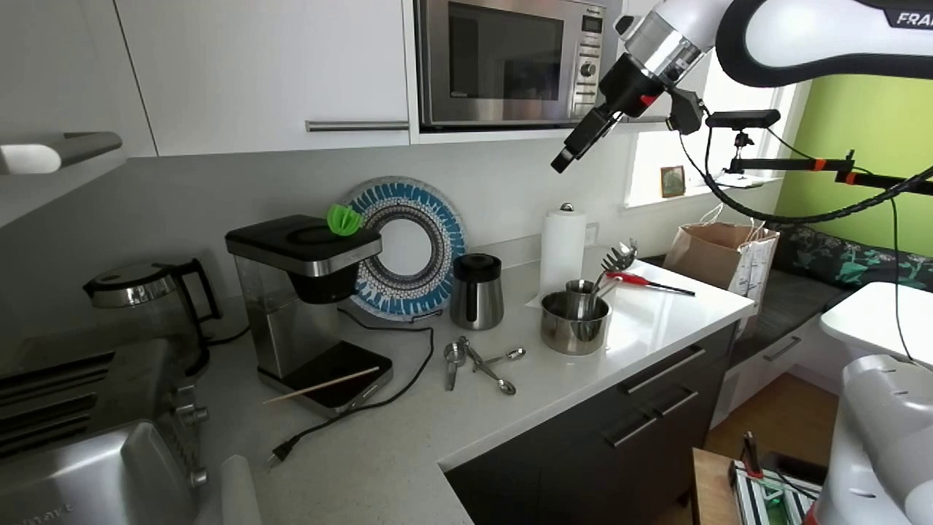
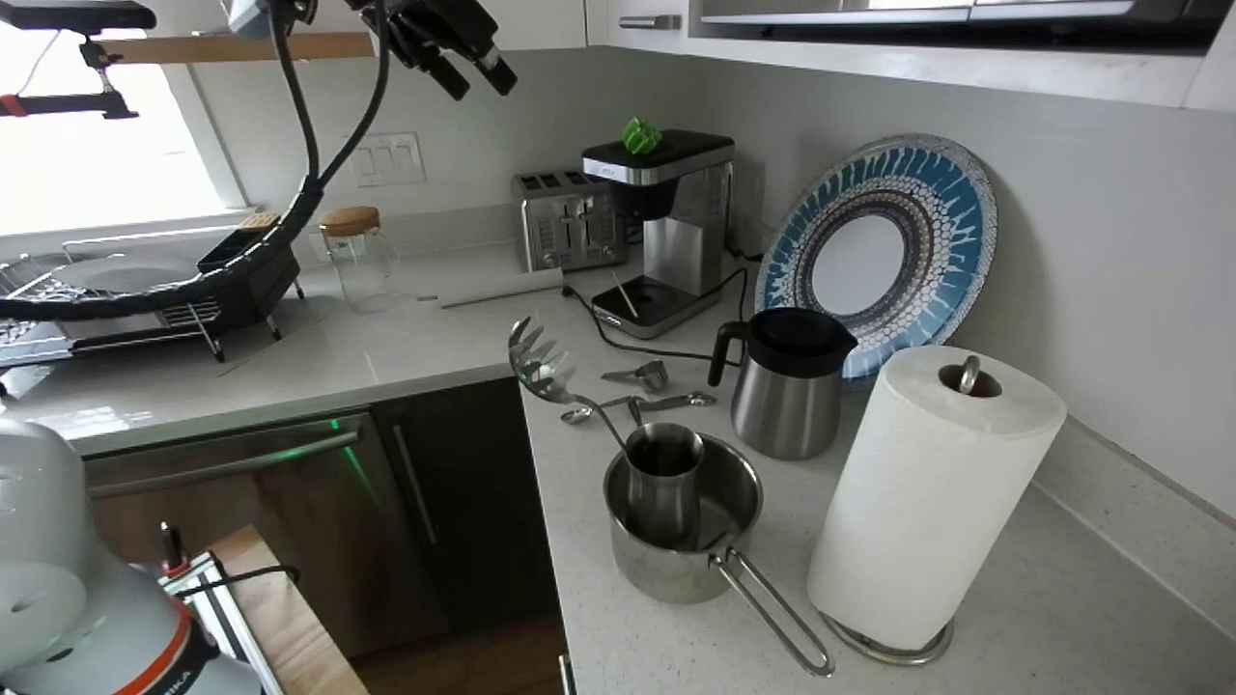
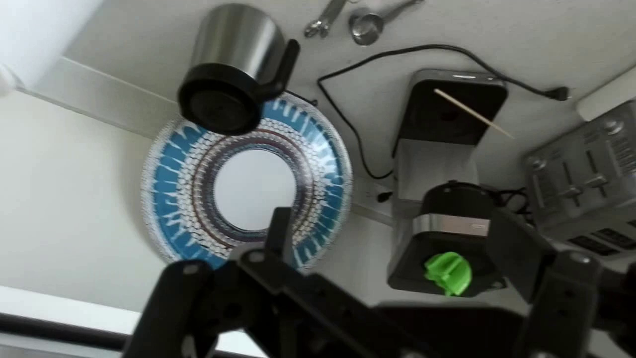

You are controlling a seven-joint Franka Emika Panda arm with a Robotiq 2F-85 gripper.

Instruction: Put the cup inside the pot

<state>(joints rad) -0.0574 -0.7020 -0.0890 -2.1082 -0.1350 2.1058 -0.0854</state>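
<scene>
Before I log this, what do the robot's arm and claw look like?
The arm is white with black trim and lettering cut off after "FRA". A silver metal section leads to the claw, which is black and angular, with two blunt fingers and a red mark at its upper end. A thick black cable hangs off the arm. An orange-red ring circles the base.

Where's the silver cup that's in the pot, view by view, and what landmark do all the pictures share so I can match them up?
In an exterior view: the silver cup is inside the pot, right of centre, just below mid-height.
In an exterior view: the silver cup is slightly right of centre, in the lower half.
Wrist view: not in the picture.
Shared landmark: the blue-patterned disc.
</scene>
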